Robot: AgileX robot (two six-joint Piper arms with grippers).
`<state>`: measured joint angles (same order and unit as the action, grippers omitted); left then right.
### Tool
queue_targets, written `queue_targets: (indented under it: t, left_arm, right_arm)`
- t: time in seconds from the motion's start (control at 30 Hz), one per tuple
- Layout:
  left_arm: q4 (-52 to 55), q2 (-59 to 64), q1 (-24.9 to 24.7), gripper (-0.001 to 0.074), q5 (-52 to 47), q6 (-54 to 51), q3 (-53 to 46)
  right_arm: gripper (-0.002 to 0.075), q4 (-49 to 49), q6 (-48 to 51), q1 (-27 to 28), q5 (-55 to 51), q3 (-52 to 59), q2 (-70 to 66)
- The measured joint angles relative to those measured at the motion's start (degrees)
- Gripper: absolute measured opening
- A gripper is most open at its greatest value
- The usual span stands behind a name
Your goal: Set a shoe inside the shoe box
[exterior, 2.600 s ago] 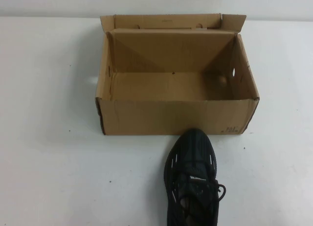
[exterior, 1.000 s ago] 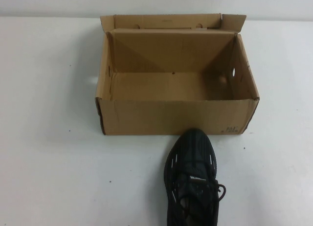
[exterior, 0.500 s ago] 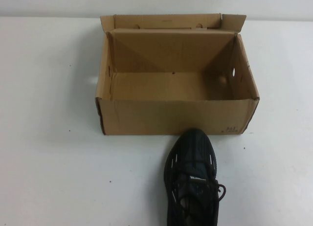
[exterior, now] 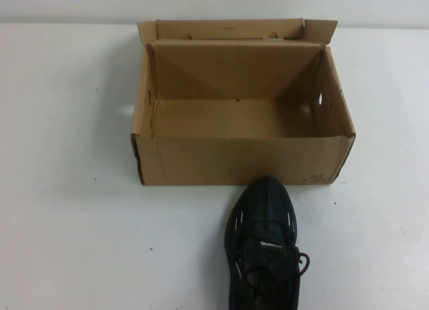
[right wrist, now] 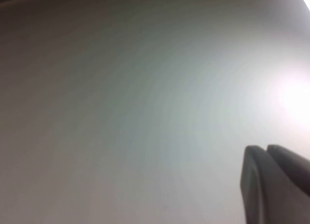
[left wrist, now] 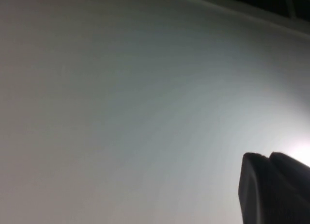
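Observation:
The black mesh shoe (exterior: 263,246) lies on the white table at the near edge of the high view, its toe touching the front wall of the shoe box (exterior: 241,160). The brown cardboard box stands open and empty, with its flaps up at the back. Neither arm shows in the high view. My left gripper (left wrist: 267,157) is shut and empty against a bare pale surface in the left wrist view. My right gripper (right wrist: 265,148) is shut and empty against a bare pale surface in the right wrist view. Neither wrist view shows the shoe or the box.
The white table (exterior: 67,189) spreads to the left and right of the box. A pale wall runs along the table's far edge behind the box.

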<state>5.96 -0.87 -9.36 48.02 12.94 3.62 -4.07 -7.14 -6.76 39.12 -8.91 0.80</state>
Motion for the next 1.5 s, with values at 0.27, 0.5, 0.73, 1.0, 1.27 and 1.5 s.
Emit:
queue_targets:
  t: [0.27, 0.5, 0.73, 1.0, 1.27, 1.5]
  left_arm:
    - [-0.2, 0.2, 0.0, -0.0003, -10.2, 0.1, 16.6]
    - [-0.2, 5.9, 0.0, -0.0003, -22.6, 0.1, 26.0]
    - [0.0, 8.6, 0.0, -0.0003, -48.9, 0.1, 26.5]
    - [0.2, 8.6, 0.0, -0.0003, -70.9, 0.1, 26.5]
    - [-1.6, 8.6, 0.0, -0.0003, -73.9, 3.4, 26.5]
    - [-5.6, 11.5, 0.0, -0.0003, -85.8, 4.0, 30.8]
  right_arm:
    - [-0.0017, 0.0, 0.0, 0.0, -26.2, -19.9, -1.7]
    - [-0.0016, 0.0, 0.0, 0.0, -48.0, -31.4, -13.9]
    - [-0.0016, 0.0, 0.0, 0.0, -69.1, -32.7, -25.6]
    - [-0.0016, -3.8, 0.0, 0.0, -83.9, -32.7, -33.4]
    - [-0.0016, -20.9, 19.5, 0.0, -89.4, -32.7, -39.2]
    - [-0.0016, -34.0, 39.6, 0.0, -98.4, -35.8, -47.3]
